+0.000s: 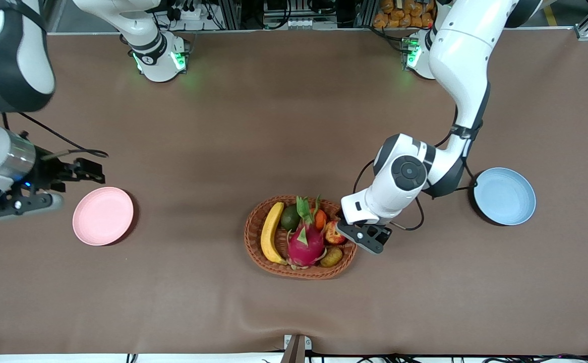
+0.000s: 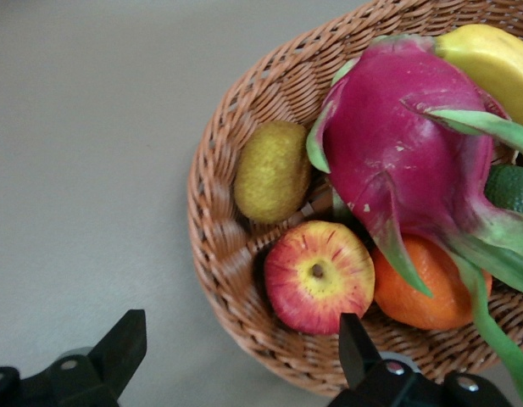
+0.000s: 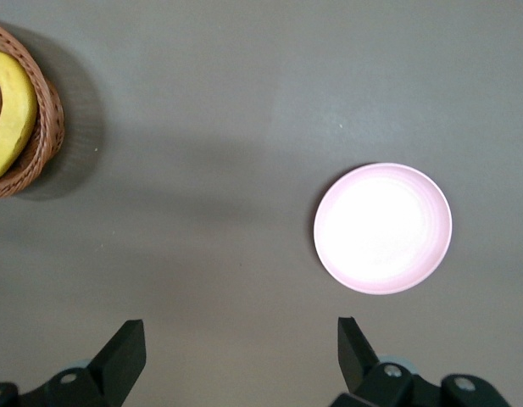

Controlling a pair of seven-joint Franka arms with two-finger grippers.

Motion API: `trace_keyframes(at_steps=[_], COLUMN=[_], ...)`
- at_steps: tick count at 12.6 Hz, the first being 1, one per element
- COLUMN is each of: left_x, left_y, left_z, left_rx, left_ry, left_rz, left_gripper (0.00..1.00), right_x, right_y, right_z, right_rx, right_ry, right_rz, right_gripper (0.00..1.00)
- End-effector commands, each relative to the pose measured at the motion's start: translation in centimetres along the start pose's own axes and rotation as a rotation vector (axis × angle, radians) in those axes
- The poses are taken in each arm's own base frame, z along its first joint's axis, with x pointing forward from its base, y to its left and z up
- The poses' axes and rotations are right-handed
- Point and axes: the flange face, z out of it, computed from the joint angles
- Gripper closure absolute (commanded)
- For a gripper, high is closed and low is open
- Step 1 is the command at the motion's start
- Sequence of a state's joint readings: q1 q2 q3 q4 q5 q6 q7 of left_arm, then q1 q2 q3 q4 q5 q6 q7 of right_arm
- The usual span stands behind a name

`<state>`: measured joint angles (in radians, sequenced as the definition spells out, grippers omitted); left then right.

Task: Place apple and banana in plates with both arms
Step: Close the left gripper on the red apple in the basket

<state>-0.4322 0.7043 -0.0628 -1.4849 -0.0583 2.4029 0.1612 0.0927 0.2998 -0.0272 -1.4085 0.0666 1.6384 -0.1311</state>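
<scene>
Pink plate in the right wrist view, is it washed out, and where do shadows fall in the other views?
Right wrist view: the pink plate glares nearly white at its centre. Front view: the wicker basket and blue plate cast dark shadows on the table. Left wrist view: the apple is evenly lit and sharp.

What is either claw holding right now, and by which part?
Nothing. The left claw is open over the apple in the basket; the right claw is open and moving.

Brown cloth-covered table (image 1: pixel 253 126); cables, metal framing along top edge; even overhead light.
</scene>
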Motion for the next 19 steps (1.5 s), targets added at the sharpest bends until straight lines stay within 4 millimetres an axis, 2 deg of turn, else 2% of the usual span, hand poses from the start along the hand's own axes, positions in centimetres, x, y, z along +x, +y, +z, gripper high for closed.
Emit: trace_keyframes(at_steps=[1,2,8,12,15,19], left_x=[0.5,0.6,0.6,0.7,0.3,0.3], left_y=[0.0,1.1,1.9,3.2,3.1,3.4], left_z=[0.9,1.5,2.7,3.3,4.7,5.0], left_rx=[-0.01,-0.014,-0.02,-0.038,-0.039,-0.043], left_ry=[0.02,0.032,0.056,0.068,0.065,0.067], left_rz=[0.037,0.052,0.092,0.108,0.108,0.112], left_gripper=[0.0,0.0,0.0,0.0,0.0,0.0], right_x=[2.3,2.6,2.7,2.6,2.5,2.4], right_y=[-0.3,-0.6,-1.6,-1.1,-1.2,-1.1], right_z=[0.0,-0.2,0.3,0.4,0.9,1.5], right_rx=[0.005,0.016,0.05,0.052,0.055,0.062], right_ry=[0.104,0.132,0.123,0.118,0.103,0.092], right_rz=[-0.006,-0.013,-0.011,-0.003,-0.004,0.0], right_gripper=[0.0,0.0,0.0,0.0,0.0,0.0])
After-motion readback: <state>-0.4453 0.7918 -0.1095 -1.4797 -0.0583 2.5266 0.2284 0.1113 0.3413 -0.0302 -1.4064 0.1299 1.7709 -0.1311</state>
